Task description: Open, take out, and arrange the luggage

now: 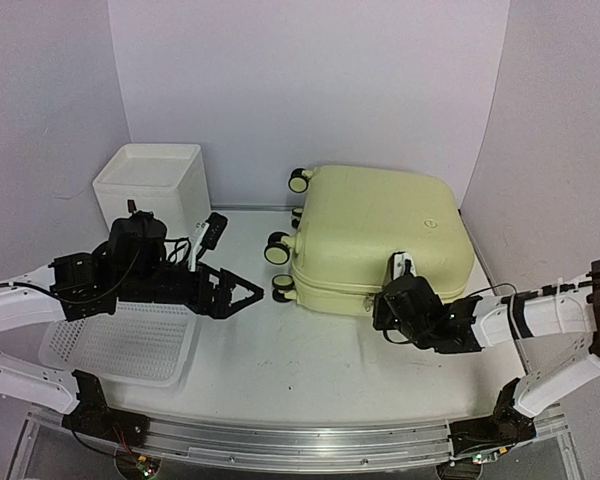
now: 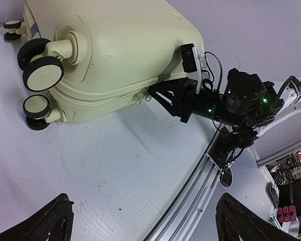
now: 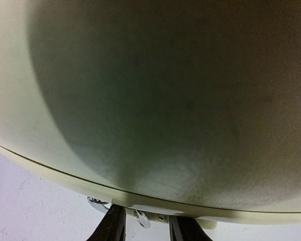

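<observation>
The luggage (image 1: 380, 235) is a pale yellow hard-shell suitcase lying flat and closed, with its wheels (image 1: 278, 248) facing left. My right gripper (image 1: 373, 300) is at the middle of its front edge. In the right wrist view the shell (image 3: 155, 100) fills the frame. The two fingers (image 3: 114, 226) stand narrowly apart around the zipper pull (image 3: 143, 218) on the seam. The left wrist view shows the same contact at the zipper (image 2: 146, 94). My left gripper (image 1: 248, 290) hovers wide open and empty left of the suitcase (image 2: 115, 45), near the wheels (image 2: 42, 73).
A white plastic box (image 1: 155, 180) stands at the back left. A white perforated basket (image 1: 120, 345) lies under my left arm at the front left. A metal rail (image 2: 200, 181) runs along the table's near edge. Walls close in on the back and sides.
</observation>
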You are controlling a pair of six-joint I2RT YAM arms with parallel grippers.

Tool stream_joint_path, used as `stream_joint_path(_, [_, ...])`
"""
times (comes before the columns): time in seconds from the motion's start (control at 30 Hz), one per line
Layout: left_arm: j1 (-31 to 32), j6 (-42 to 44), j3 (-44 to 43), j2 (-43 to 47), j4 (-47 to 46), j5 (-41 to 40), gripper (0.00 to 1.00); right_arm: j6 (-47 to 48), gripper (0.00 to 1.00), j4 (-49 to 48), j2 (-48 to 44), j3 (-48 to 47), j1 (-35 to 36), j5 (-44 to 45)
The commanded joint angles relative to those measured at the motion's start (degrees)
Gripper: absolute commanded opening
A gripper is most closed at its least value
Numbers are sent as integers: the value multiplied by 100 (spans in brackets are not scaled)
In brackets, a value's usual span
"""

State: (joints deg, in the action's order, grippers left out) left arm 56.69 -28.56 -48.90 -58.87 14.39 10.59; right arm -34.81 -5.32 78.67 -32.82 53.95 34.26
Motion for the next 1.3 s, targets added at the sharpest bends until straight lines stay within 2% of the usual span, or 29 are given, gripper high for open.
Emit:
stream_joint_path(0.0, [9,78,139,288,-38,55,100,-223,27,-609,289,-221,-70,332])
stream_joint_path(0.27, [9,12,262,644,66,-29,100,-192,18,-613,436,-383,-73,399])
stream_joint_path(0.4, [9,-69,240,647,113,-100,99,-98,9,-545,461,-468,-69,327])
stream_joint_path(0.47, [9,-145,188,568,145,-150,99,-59,1,-442,433,-486,-77,311])
stream_joint_path(0.53, [9,-228,96,458,162,-154,100,17,0,-291,402,-531,-75,301])
stream_joint_path(0.77, [-55,-756,-569,-344,235,-288,100,348,0,1485,271,-1035,-71,350])
stream_joint_path(0.97, [-331,-2400,-1835,-1386,873,-1202,99,748,0,2085,184,-1291,-73,211])
stream_joint_path(1.13, [-645,-4080,-2602,-2189,1069,-1203,99,931,0,2127,113,-1327,-72,88])
stream_joint_path(1.27, [-817,-5403,-2821,-2698,1146,-1136,95,1192,0,2236,139,-1386,-77,18])
